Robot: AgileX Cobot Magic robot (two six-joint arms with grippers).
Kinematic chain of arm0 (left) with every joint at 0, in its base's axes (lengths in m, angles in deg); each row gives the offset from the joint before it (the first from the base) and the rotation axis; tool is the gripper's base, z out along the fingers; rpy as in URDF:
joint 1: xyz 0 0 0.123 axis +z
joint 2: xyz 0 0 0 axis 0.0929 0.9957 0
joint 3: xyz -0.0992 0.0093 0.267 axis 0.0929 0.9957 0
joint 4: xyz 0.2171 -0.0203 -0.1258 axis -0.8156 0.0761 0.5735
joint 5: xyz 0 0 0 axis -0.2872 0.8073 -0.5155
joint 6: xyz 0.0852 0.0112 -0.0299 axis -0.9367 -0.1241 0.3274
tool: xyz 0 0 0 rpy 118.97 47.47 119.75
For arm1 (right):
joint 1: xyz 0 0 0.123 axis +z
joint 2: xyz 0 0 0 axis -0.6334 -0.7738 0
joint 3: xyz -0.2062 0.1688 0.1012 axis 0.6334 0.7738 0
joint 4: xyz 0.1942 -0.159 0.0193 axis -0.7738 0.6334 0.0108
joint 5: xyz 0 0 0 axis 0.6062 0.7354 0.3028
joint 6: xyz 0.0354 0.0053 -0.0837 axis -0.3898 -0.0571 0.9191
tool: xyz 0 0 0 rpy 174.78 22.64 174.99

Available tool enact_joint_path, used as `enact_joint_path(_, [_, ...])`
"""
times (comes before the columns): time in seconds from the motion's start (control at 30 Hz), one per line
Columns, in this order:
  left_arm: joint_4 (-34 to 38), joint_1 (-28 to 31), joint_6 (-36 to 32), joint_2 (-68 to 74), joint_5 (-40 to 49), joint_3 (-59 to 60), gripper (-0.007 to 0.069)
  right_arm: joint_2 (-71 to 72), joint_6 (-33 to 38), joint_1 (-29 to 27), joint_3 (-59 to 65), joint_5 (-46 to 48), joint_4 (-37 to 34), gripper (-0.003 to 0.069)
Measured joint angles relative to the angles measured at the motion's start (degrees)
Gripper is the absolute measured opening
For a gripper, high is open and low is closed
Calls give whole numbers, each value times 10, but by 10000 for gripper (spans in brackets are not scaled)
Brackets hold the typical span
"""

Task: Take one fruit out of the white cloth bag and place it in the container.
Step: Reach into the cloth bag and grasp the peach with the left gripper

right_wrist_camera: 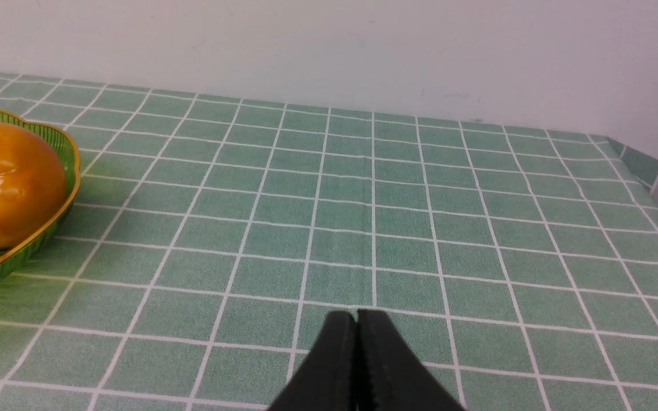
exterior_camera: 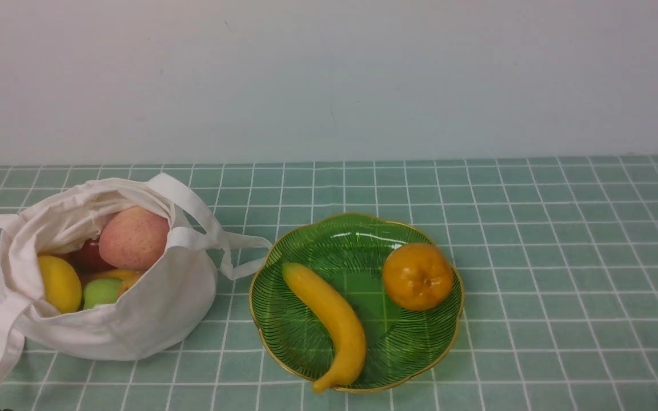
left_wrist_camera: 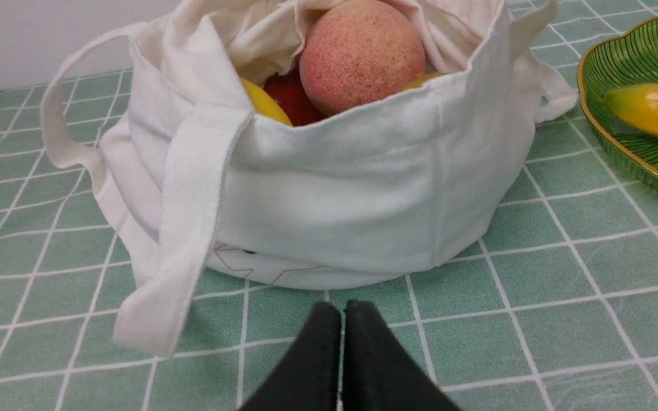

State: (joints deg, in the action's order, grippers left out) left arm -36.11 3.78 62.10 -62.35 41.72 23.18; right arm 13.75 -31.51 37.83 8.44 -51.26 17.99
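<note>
- The left gripper (left_wrist_camera: 342,319) is clenched, jaws pressed together with nothing between them. It sits low over the checked tablecloth (left_wrist_camera: 563,274), just short of the white cloth bag (left_wrist_camera: 352,188).
- The fruit (left_wrist_camera: 361,54), a single pink peach, tops the pile in the bag's open mouth, ahead of and higher than that gripper, beyond the bag's near wall.
- This looks like the very start, with no reach made yet. The next move calls for parting the jaws, rising over the bag's edge and closing around the peach, clear of the strap.
- The bag also shows one red apple (exterior_camera: 90,255), one yellow fruit (exterior_camera: 59,283), one green fruit (exterior_camera: 100,291) and an orange-yellow sliver I cannot name.
- One container (exterior_camera: 329,240) lies to that gripper's right, holding one banana (exterior_camera: 329,319) and one mandarin (exterior_camera: 418,277).
- The right gripper (right_wrist_camera: 356,328) is likewise clenched and empty, with the container off to its left.
</note>
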Motion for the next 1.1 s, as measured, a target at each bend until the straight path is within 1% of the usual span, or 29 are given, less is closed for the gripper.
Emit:
enact_joint_path(0.9, [0, 0, 0, 0, 0, 0, -8, 0, 0, 0, 0, 0, 0, -15])
enact_joint_path(1.1, [-29, 0, -5, 0, 0, 0, -8, 0, 0, 0, 0, 0, 0, -15])
